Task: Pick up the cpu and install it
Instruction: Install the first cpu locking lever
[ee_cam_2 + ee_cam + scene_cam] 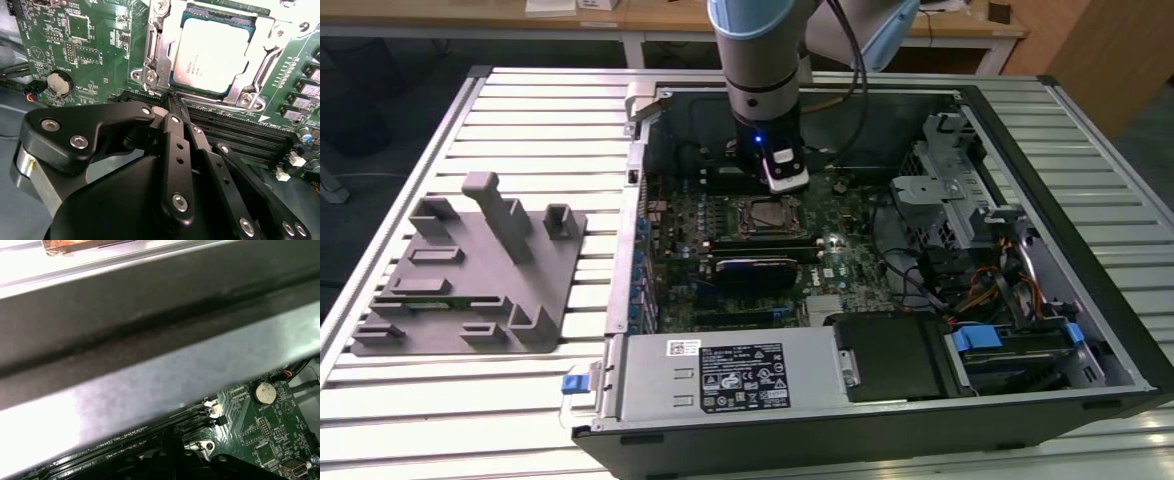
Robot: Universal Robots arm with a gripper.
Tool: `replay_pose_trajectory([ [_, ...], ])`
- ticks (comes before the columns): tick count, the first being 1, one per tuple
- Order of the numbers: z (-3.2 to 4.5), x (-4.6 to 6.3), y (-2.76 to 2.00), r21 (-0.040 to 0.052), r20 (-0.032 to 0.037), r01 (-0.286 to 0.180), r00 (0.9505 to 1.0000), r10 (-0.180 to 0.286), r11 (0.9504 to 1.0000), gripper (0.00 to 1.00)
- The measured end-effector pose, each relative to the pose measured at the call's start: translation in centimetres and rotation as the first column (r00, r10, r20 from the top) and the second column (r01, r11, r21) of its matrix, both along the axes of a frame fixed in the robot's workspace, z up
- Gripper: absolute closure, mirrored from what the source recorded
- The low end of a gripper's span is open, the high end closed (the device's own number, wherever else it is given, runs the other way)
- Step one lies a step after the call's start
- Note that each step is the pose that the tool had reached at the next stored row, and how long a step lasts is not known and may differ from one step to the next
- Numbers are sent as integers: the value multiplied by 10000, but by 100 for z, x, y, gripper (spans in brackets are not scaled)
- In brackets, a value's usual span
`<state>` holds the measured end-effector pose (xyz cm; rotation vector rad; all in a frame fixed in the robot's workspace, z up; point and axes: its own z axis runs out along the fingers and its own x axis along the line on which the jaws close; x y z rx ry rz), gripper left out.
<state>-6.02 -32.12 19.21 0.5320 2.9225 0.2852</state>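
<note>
The cpu (212, 55) sits flat inside its socket (160, 65) on the green board (75, 45), with the metal frame around it (it looks already put in). In the second wrist view the gripper (172, 102) has its fingers pressed together and holds nothing; the cpu is at one o'clock from the tips. If the arm bumps down, the tips could scratch the board.
</note>
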Motion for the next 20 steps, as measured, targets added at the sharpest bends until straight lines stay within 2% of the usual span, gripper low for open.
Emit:
replay_pose_trajectory([
  [7,18,0,0,13,3,0,10000,0,10000,89],
  [20,215,0,0,11,1,-1,10000,1,10000,89],
])
